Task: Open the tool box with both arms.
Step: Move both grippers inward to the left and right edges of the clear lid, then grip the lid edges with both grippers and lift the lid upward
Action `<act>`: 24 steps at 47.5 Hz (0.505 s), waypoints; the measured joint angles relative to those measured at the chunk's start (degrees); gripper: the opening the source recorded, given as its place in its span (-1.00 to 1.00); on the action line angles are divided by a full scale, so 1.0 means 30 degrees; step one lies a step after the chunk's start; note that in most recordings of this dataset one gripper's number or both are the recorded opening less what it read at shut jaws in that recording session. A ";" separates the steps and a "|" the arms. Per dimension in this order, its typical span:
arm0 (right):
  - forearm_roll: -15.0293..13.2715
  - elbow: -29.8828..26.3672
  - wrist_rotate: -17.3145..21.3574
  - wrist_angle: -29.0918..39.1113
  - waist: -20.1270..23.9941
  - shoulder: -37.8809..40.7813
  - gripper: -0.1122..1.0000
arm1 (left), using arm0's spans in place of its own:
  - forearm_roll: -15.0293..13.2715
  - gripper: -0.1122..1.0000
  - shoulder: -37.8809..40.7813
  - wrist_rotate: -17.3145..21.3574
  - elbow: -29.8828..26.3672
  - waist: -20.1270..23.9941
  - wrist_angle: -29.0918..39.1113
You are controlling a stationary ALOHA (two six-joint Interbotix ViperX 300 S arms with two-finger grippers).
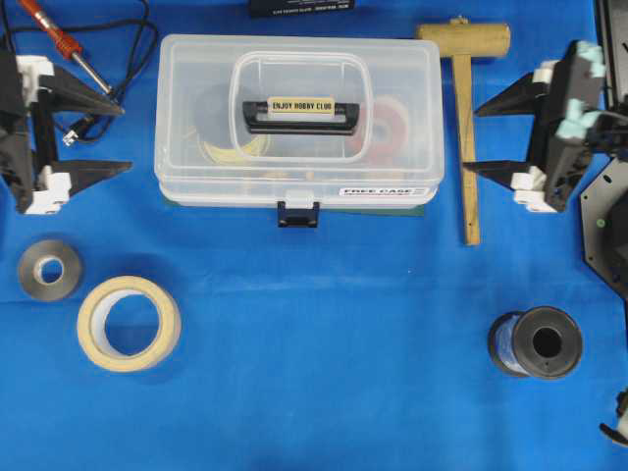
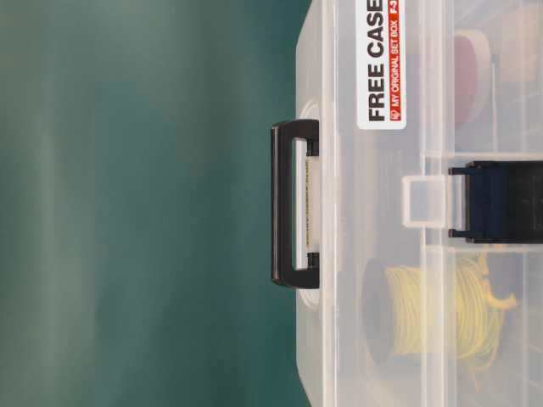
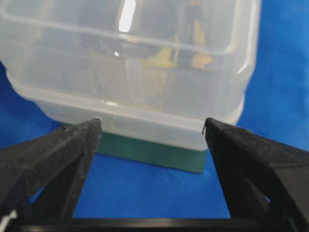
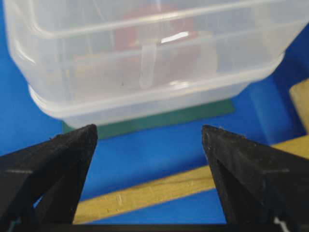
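My left claw [image 1: 116, 137] gapes wide, fingers spread, gripping nothing, moving at nine o'clock of the tool box [image 1: 299, 123]. My right claw [image 1: 483, 140] is spread just as wide and empty, out at three o'clock, and the wooden mallet [image 1: 465, 108] lies between it and the box. That mallet worries me: sweeping the right claw straight in, I judge I'd knock its handle into the box wall. On the left, the soldering iron [image 1: 69, 41] and its cable sit at eleven o'clock of my claw, easy to snag if I swing wide.

The dark blue latch [image 1: 297, 213] at the box's six o'clock edge looks undone, lid seated flat. Prying the lid would, I reckon, just drag the whole light case across the blue cloth [image 1: 324, 363]. One claw needs to pin it down.

The box itself sits centre-top of the table on a green mat [image 3: 149, 152], clear plastic, black handle [image 1: 300, 111] standing up from the lid, yellow wire and a red reel showing faintly inside.
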 measured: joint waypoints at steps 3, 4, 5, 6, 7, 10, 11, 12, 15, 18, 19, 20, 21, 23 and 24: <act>-0.0029 -0.0059 -0.0059 -0.0322 -0.0029 0.0645 0.72 | 0.0029 0.85 0.0703 0.0000 -0.0088 0.0059 -0.0264; -0.0029 -0.0117 -0.0059 -0.0410 -0.0029 0.0791 0.72 | 0.0000 0.85 0.0879 0.0000 -0.0117 0.0059 -0.0322; -0.0059 -0.0176 -0.0059 -0.0498 0.0000 0.0967 0.72 | 0.0000 0.85 0.1055 0.0000 -0.0176 0.0059 -0.0352; -0.0059 -0.0234 -0.0059 -0.0615 -0.0029 0.1113 0.72 | 0.0000 0.85 0.1230 0.0000 -0.0234 0.0059 -0.0410; -0.0088 -0.0293 -0.0059 -0.0703 -0.0029 0.1260 0.72 | 0.0000 0.85 0.1377 0.0000 -0.0293 0.0059 -0.0469; -0.0088 -0.0469 -0.0059 -0.1084 -0.0029 0.1670 0.72 | 0.0000 0.85 0.1729 0.0000 -0.0498 0.0059 -0.0645; -0.0088 -0.0498 -0.0059 -0.1143 0.0000 0.1787 0.72 | 0.0000 0.85 0.1846 0.0000 -0.0527 0.0088 -0.0703; -0.0088 -0.0557 -0.0059 -0.1230 -0.0029 0.1875 0.72 | 0.0000 0.85 0.1934 0.0000 -0.0586 0.0088 -0.0791; -0.0088 -0.0645 -0.0059 -0.1494 0.0000 0.2109 0.72 | 0.0029 0.85 0.2256 0.0000 -0.0732 0.0088 -0.1172; -0.0117 -0.0732 -0.0059 -0.1699 -0.0029 0.2256 0.72 | 0.0000 0.85 0.2578 0.0000 -0.0850 0.0117 -0.1377; -0.0117 -0.0732 -0.0059 -0.1758 -0.0029 0.2314 0.72 | 0.0000 0.85 0.2695 0.0000 -0.0879 0.0117 -0.1436; -0.0117 -0.0762 -0.0059 -0.1816 -0.0029 0.2373 0.72 | 0.0000 0.85 0.2783 0.0000 -0.0908 0.0117 -0.1494; -0.0117 -0.0791 -0.0059 -0.1904 -0.0029 0.2432 0.72 | 0.0000 0.85 0.2871 0.0029 -0.0937 0.0117 -0.1523; -0.0117 -0.0850 -0.0059 -0.2021 -0.0029 0.2520 0.72 | 0.0000 0.85 0.2988 0.0088 -0.0996 0.0117 -0.1553; -0.0117 -0.0879 -0.0146 -0.2051 -0.0029 0.2549 0.72 | 0.0029 0.85 0.3076 0.0117 -0.1025 0.0146 -0.1582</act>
